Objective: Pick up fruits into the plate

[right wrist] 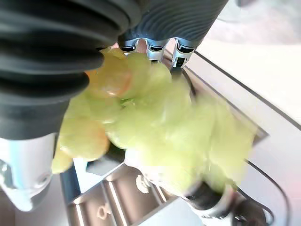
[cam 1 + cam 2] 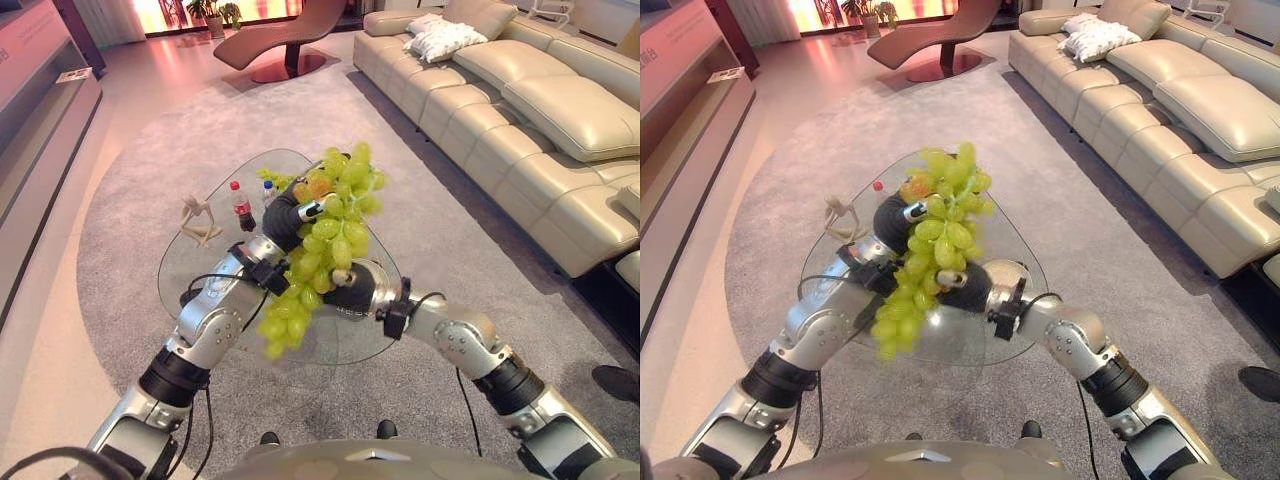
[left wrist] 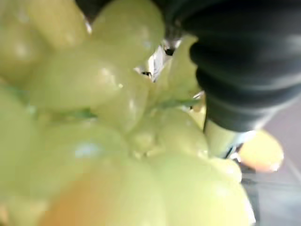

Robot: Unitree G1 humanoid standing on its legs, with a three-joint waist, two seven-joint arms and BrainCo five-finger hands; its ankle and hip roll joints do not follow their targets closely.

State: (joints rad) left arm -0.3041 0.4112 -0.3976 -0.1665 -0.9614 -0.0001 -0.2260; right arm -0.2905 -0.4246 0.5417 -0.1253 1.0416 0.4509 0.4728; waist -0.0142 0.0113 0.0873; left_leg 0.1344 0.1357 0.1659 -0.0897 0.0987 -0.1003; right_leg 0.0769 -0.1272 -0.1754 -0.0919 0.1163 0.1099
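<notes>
A big bunch of green grapes (image 2: 330,235) hangs in the air above the glass table (image 2: 195,275). Its lower end droops beside my left forearm. My left hand (image 2: 285,222) is against the bunch's left side, and a finger (image 2: 310,210) curls over the grapes. My right hand (image 2: 357,288) presses in from the right, low on the bunch, and grapes cover its front. The grapes (image 3: 117,141) sit right against the left wrist camera and show close in the right wrist view (image 1: 155,127) too. Some grapes in the bunch are tinged orange.
On the table's far left stand a red-capped dark bottle (image 2: 241,207), a blue-capped bottle (image 2: 267,190) and a beige figurine (image 2: 198,220). A cream sofa (image 2: 540,110) runs along the right and a brown lounge chair (image 2: 290,40) stands at the back. A person's shoe (image 2: 615,380) shows at the right.
</notes>
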